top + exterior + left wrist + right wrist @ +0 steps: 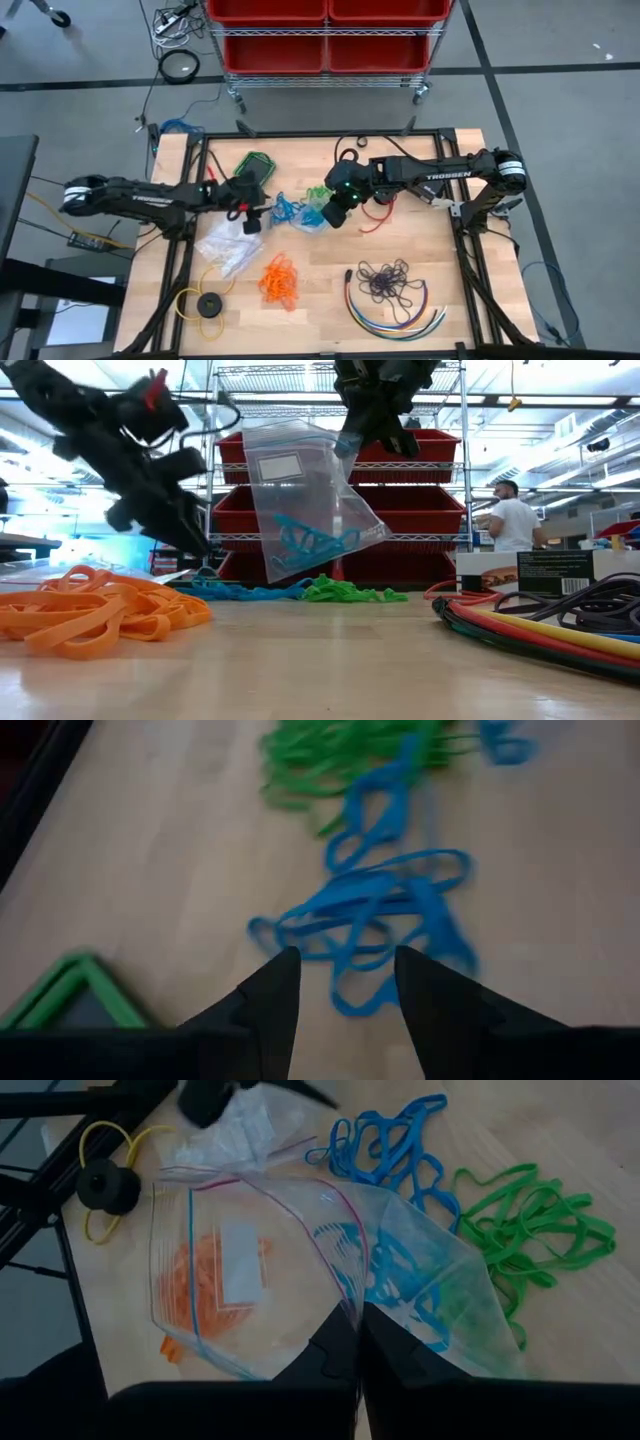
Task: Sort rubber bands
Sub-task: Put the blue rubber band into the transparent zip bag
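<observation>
A clear zip bag (300, 500) with a few blue rubber bands (305, 540) in its bottom hangs above the table's middle, and my right gripper (357, 1320) is shut on it. Loose blue bands (380, 910) lie on the wood beside a green bunch (318, 192). My left gripper (345, 975) is open just above the near edge of the loose blue bands, with nothing between its fingers. An orange bunch (280, 280) lies near the front. A dark purple bunch (385, 280) lies at the front right. My right gripper pinches the bag's zip rim (350, 1295) between its two fingers, slanting down from the table's right side. Whether it has one wall or both, I cannot tell. The bag hangs below the fingers with its mouth gaping, and its lowest corner (275, 575) is clear of the table.
More clear bags (228, 245) lie crumpled in front of the left gripper. A yellow ring with a black disc (205, 303) sits at the front left. Curved multicoloured cables (395, 312) lie at the front right. A green-edged piece (255, 165) lies at the back.
</observation>
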{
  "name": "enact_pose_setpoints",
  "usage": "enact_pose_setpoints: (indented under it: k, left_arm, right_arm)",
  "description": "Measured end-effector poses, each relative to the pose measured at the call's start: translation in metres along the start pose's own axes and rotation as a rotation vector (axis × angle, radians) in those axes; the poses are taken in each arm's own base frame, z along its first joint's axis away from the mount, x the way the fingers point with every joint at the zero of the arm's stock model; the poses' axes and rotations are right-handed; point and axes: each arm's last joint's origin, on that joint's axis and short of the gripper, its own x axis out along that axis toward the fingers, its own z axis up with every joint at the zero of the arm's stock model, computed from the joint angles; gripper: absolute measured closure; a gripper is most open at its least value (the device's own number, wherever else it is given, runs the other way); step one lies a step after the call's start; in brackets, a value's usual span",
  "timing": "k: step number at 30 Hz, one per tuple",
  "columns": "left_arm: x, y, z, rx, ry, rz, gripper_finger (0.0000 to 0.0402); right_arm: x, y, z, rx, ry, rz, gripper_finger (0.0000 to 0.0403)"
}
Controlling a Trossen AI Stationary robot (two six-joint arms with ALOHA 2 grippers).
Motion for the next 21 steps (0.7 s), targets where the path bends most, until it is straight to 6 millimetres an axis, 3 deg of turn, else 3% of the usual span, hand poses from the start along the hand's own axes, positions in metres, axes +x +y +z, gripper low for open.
enact_pose_setpoints:
  k: [6, 16, 21]
  left_arm:
    - [0.01, 0.012, -0.011, -0.18, 0.037, -0.129, 0.023]
    - [0.027, 0.01, -0.018, -0.233, 0.077, -0.266, 0.0234]
    - [0.029, 0.01, -0.018, -0.224, 0.08, -0.251, 0.0296]
  right_arm:
    - [0.0, 0.0, 0.0, -0.002, -0.002, -0.001, 0.0403]
    - [0.0, 0.0, 0.0, -0.002, -0.003, 0.0, 0.0403]
    - [0.0, 0.0, 0.0, -0.003, -0.003, 0.0, 0.0403]
